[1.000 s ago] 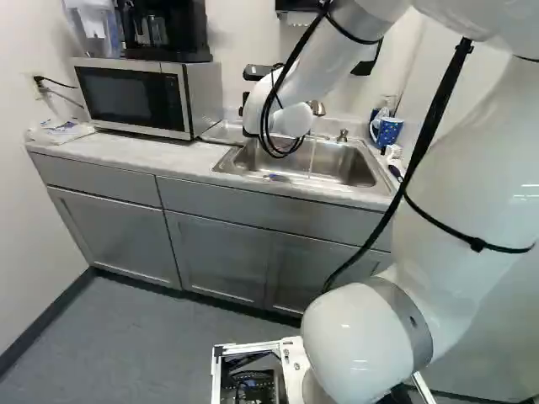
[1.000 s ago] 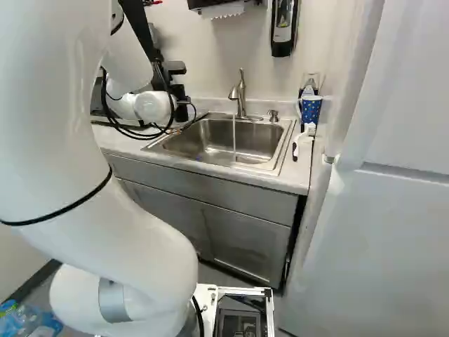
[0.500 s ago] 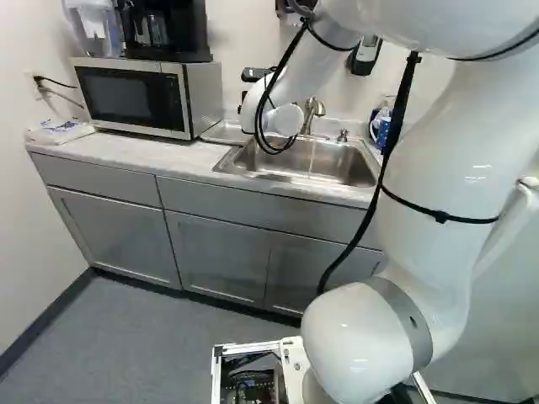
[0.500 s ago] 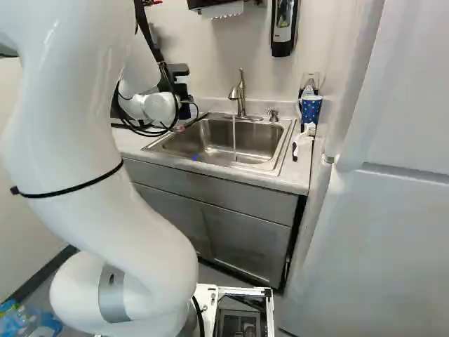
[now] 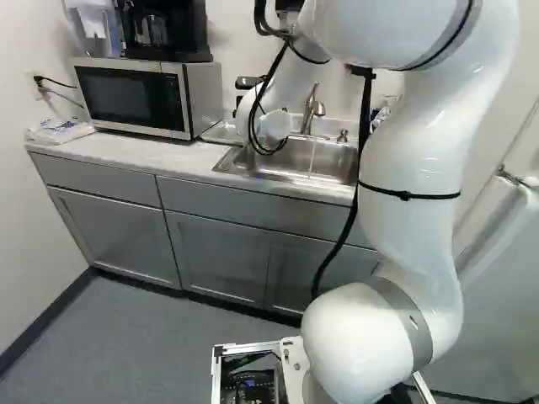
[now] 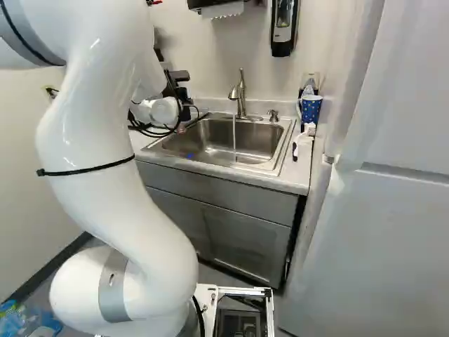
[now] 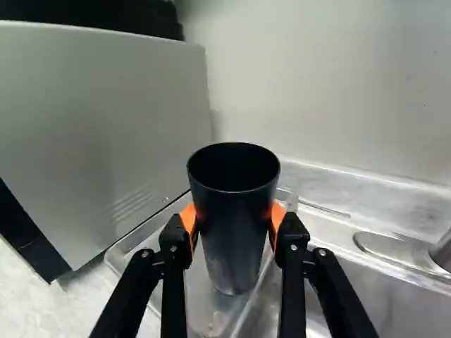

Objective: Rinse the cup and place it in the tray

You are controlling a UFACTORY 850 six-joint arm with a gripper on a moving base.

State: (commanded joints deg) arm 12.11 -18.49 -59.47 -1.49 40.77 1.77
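In the right base view my gripper (image 6: 184, 93) is mostly hidden behind the wrist, left of the faucet. The wrist view has the gripper (image 7: 232, 222) shut on a black cup (image 7: 232, 211), an orange pad pressing each side. The cup is upright, its mouth up. A clear tray (image 7: 151, 236) lies under and around its base, between the microwave and the sink; whether the base touches it I cannot tell. In the left base view the tray (image 5: 221, 135) shows beside the wrist.
Water runs from the faucet (image 6: 239, 95) into the steel sink (image 6: 252, 137). The microwave (image 5: 135, 97) stands beside the tray. At the counter's far end are a blue patterned mug (image 6: 310, 109) and a brush (image 6: 303, 140). A soap dispenser (image 6: 283, 31) hangs above.
My arm has reached further ahead, away from the base, its wrist shifting left in the left base view and right in the right one. The base has stayed in place.
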